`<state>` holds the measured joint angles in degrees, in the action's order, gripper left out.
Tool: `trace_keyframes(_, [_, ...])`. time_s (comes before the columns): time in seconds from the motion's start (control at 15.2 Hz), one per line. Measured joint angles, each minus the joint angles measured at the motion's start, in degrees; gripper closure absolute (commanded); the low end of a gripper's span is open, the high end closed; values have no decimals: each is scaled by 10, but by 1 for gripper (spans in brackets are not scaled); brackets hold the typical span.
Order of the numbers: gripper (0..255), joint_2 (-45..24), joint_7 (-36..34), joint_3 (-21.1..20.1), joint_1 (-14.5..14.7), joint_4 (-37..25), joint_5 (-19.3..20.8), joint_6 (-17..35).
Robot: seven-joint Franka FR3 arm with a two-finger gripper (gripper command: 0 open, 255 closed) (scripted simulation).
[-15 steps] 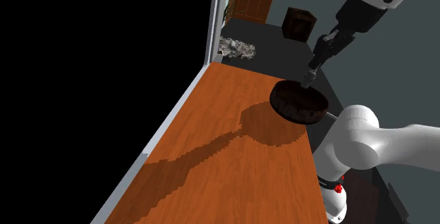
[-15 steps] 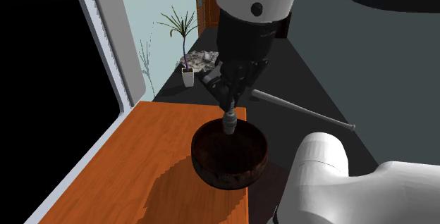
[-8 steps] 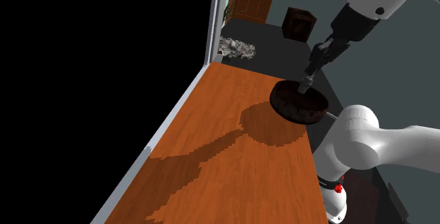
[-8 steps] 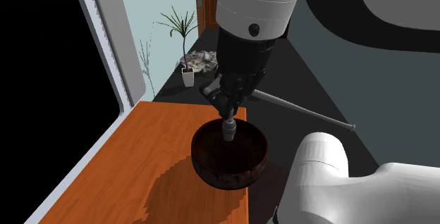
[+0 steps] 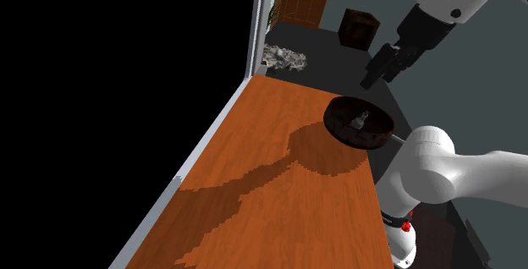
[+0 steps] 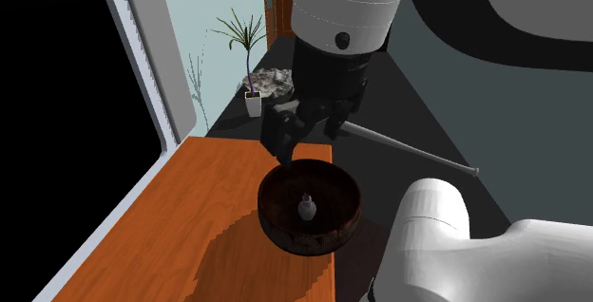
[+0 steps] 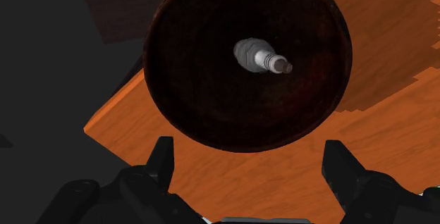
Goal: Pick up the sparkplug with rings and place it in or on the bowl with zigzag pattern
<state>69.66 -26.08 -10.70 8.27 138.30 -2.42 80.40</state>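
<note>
The black gripper [image 7: 249, 153], which half a second ago pinched the small grey metal sparkplug [image 6: 306, 207], now hangs with fingers spread apart above the dark brown round bowl [image 6: 285, 232], where the sparkplug rests inside.

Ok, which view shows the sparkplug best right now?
The wrist view: it looks down into the dark bowl, where the sparkplug sits large and unobstructed near the middle. The second exterior view shows it as a small pale shape inside the bowl. The shoulder view shows a tiny pale speck there.
</note>
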Motion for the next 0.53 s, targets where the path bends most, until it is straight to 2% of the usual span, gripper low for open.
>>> trace_keyframes(0.13, [0, -3, 0, 0, -1, -11, 0, -8])
trace_keyframes(0.4, [0, -34, -2, 0, -5, -84, 2, -49])
trace_keyframes(0.53, [0, -37, -1, 1, -6, -92, 3, -55])
